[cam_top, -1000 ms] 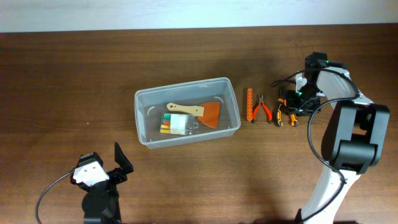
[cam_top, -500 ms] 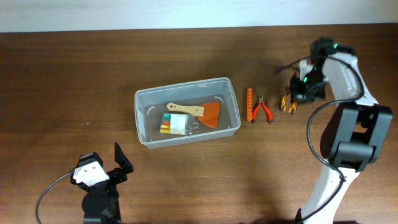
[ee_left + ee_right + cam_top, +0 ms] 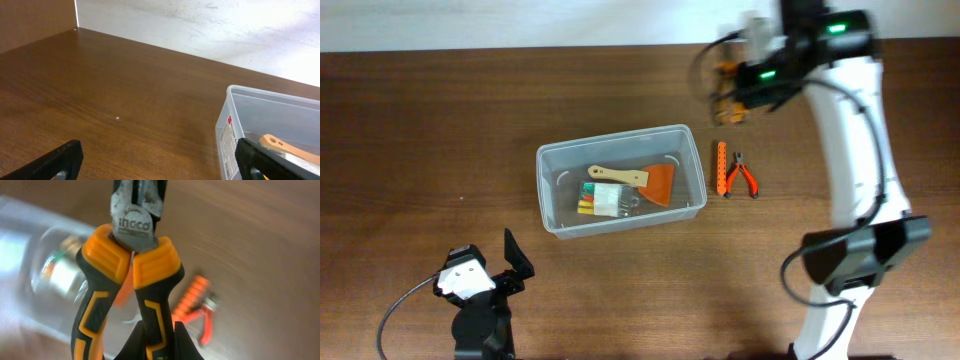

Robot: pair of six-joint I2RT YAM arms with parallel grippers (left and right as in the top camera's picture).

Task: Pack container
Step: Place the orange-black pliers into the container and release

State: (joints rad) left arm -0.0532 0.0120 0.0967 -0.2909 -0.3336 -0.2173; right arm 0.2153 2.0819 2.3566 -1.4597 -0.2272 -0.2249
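The container (image 3: 692, 142) is a clear plastic bin at the table's middle; it holds an orange scraper with a wooden handle (image 3: 645, 180) and a small clear box of coloured bits (image 3: 605, 200). It also shows in the left wrist view (image 3: 235, 125). My right gripper (image 3: 728, 100) is shut on one handle of the orange-and-black pliers (image 3: 127, 255) and holds them in the air beyond the bin's right far corner. My left gripper (image 3: 510, 262) is open and empty at the near left, left of the bin.
An orange ridged tool (image 3: 721, 167) and small red-handled pliers (image 3: 744, 175) lie on the table just right of the bin; both show blurred in the right wrist view (image 3: 200, 305). The table's far edge meets a white wall.
My right gripper has lifted the orange-and-black pliers off the table at the right and carried them left and toward the far side. The left arm has not moved.
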